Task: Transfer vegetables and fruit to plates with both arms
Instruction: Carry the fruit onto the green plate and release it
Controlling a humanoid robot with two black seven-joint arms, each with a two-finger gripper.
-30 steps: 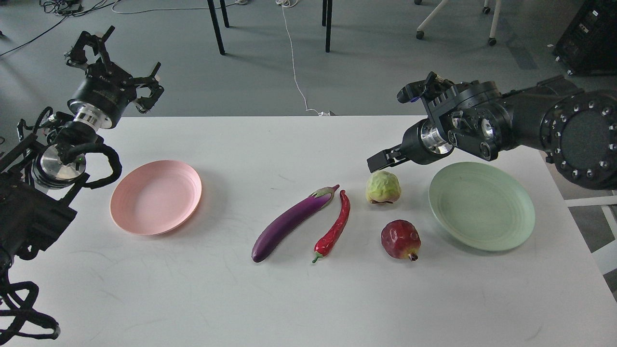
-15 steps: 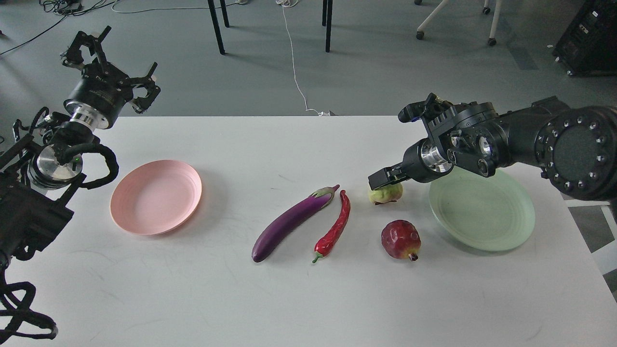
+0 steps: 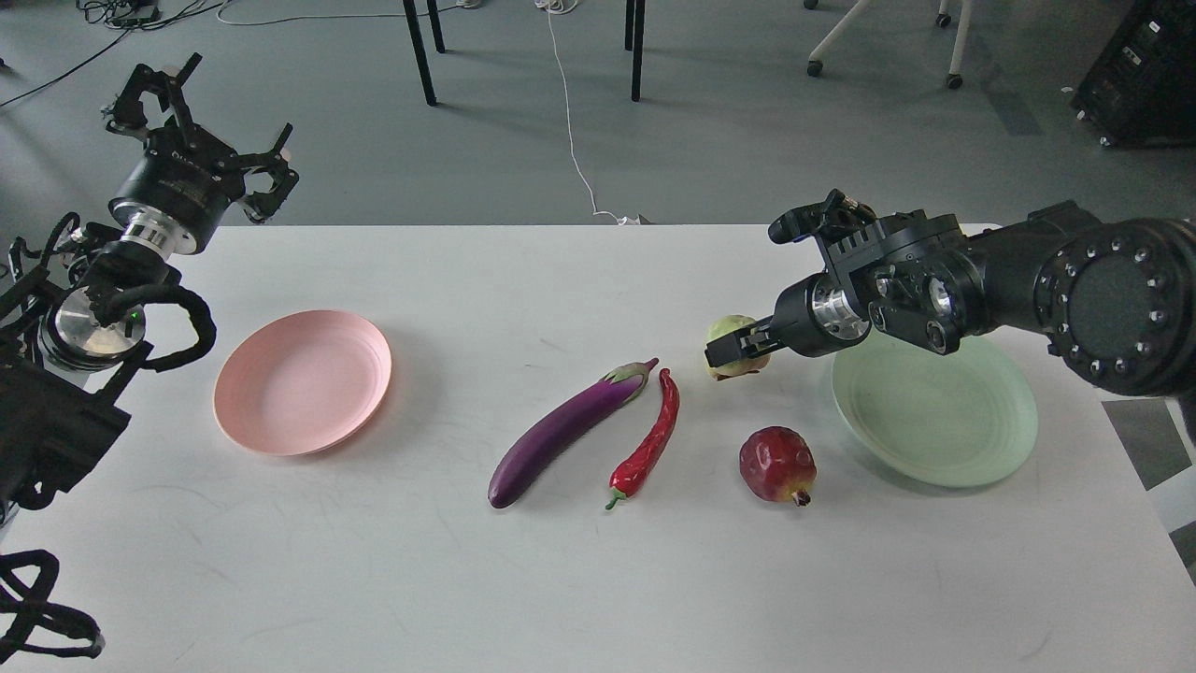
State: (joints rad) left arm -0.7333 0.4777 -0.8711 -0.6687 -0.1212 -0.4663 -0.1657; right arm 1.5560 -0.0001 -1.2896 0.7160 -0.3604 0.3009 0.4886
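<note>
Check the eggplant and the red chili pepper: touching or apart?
Apart. The head view shows a strip of white table running the whole way between the eggplant and the chili pepper, narrowest up near the eggplant's cap.

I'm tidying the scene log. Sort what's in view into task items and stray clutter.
Task items:
eggplant
chili pepper
yellow-green fruit, with the right gripper at it
pomegranate
pink plate
green plate
left gripper, raised, jaws spread

Lying about:
white cable on the floor
chair legs
wheeled chair base
black case
</note>
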